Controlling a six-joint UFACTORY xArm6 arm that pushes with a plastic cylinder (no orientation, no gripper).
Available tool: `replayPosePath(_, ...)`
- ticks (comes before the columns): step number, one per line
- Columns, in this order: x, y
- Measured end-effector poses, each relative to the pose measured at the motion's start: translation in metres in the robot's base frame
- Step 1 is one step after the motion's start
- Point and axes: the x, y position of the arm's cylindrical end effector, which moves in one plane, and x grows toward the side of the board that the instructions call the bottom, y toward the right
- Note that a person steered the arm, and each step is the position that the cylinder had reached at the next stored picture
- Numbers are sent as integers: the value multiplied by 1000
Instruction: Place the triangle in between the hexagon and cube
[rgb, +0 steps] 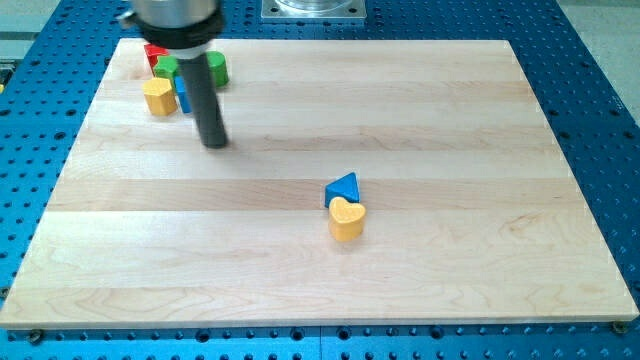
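Blue triangle (343, 188) sits right of the board's (420, 120) centre, touching a yellow heart block (347, 219) just below it. Well apart, at the view's top left, cluster a red block (154, 54), two green blocks (166, 68) (217, 68), a yellow hexagon (159, 97) and a partly hidden blue block (183, 95). My tip (215, 143), a bare rod with no pincer, stands just in front of that cluster's right end.

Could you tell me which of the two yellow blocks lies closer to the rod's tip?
The yellow block at the view's top left, in the cluster just beyond my tip. The yellow heart touching the blue triangle sits much farther away.
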Motion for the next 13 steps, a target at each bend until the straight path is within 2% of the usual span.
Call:
replayPosePath(1,7,7)
replayPosePath(2,8,61)
replayPosePath(3,32,131)
replayPosePath(4,84,137)
replayPosePath(5,127,110)
replayPosePath(6,129,64)
replayPosePath(7,129,42)
replayPosePath(9,114,50)
replayPosePath(10,107,92)
replayPosePath(11,75,181)
replayPosePath(12,85,235)
replayPosePath(13,142,190)
